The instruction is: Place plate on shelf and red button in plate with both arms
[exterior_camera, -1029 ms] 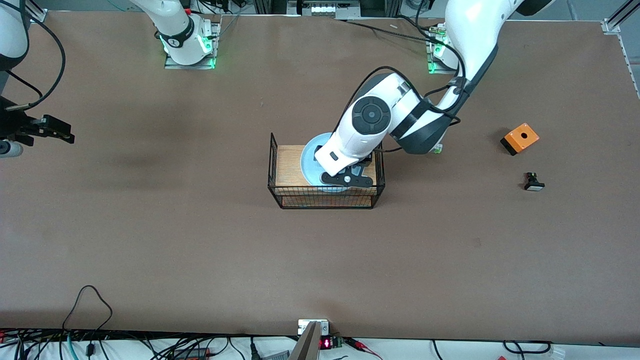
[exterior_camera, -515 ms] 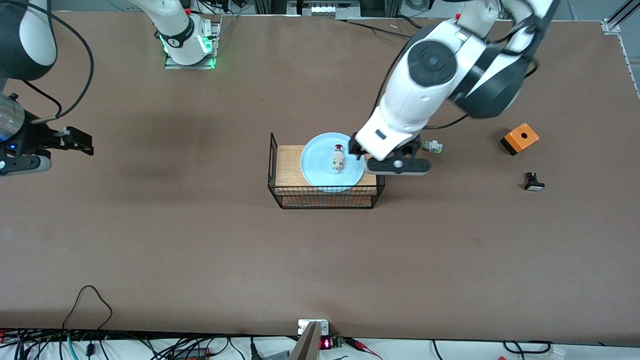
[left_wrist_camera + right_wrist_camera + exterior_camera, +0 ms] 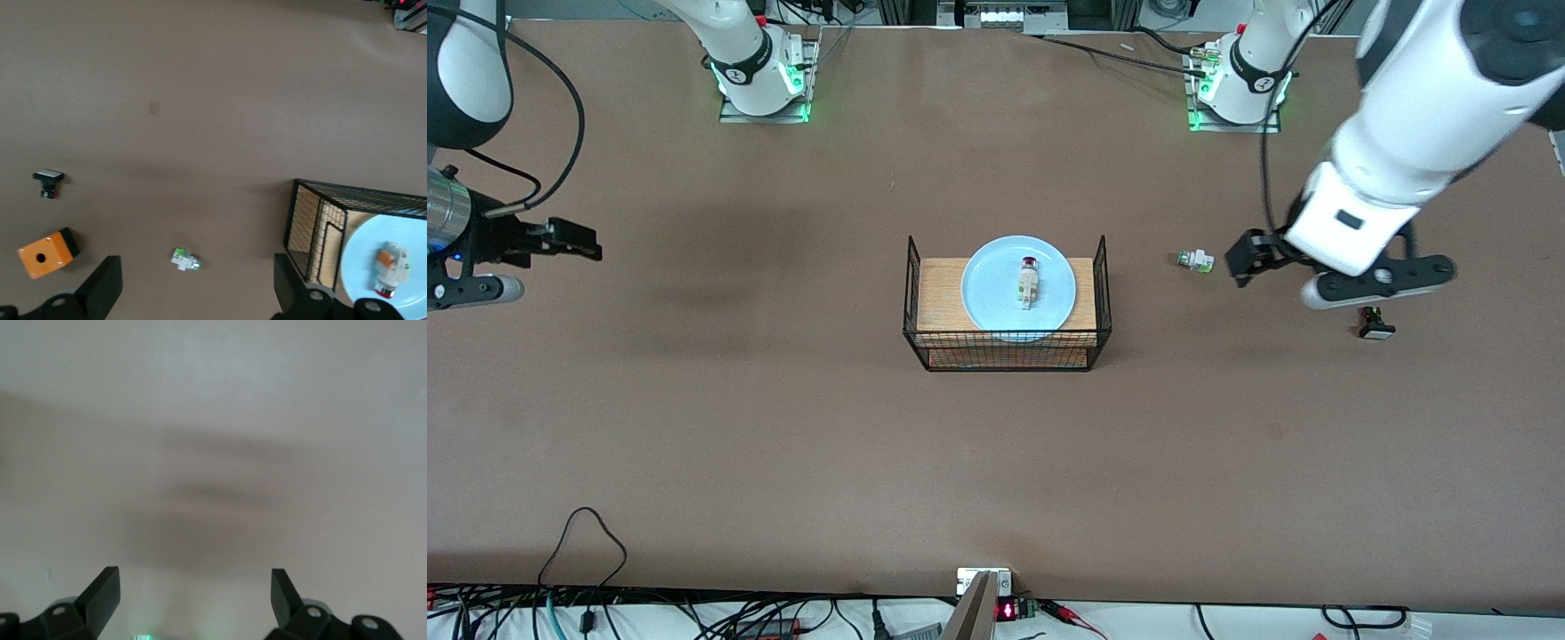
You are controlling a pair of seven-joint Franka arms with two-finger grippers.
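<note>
The light blue plate lies on a wooden board inside a black wire basket at the table's middle. The red button lies on its side on the plate, dark red cap toward the robots' bases. Both show in the left wrist view: the plate and the red button. My left gripper is open and empty, up over the table between the basket and the left arm's end; its fingers stand wide apart. My right gripper is open and empty, over bare table at the right arm's end.
A white piece with a green cap lies beside the basket, under the left gripper. An orange box and a black-and-white button piece lie toward the left arm's end. Cables run along the table's near edge.
My left gripper has risen from the plate and swung away toward the left arm's end, leaving the red button lying on the plate. My right gripper has shifted slightly.
</note>
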